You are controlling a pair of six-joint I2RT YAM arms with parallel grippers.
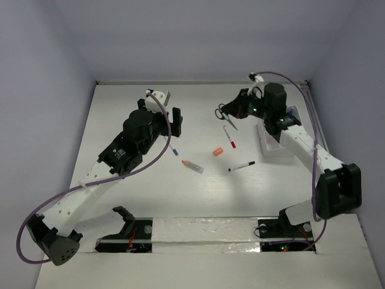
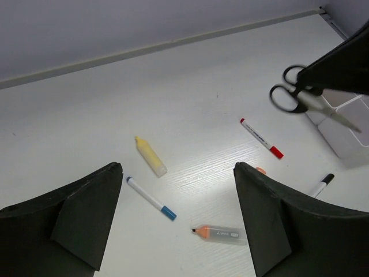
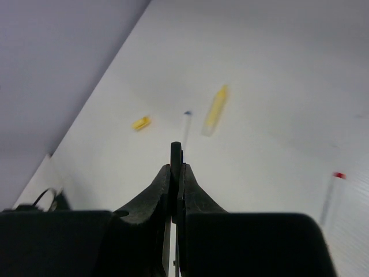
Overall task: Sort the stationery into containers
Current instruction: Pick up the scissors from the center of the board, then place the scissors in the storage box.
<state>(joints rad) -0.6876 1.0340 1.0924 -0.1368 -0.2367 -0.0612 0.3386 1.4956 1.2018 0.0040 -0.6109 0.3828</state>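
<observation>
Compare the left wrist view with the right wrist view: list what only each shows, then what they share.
Only the left wrist: the open left gripper, the white organizer box, the black marker and the orange-tipped crayon. Only the right wrist: a small yellow piece near the wall. Both: the yellow stick, the blue-tipped pen, the red-capped pen and the right gripper, shut on the black-handled scissors, which are plain only from the left wrist.

Left of organizer box [image 1: 271, 147], scissors [image 1: 227, 117].
</observation>
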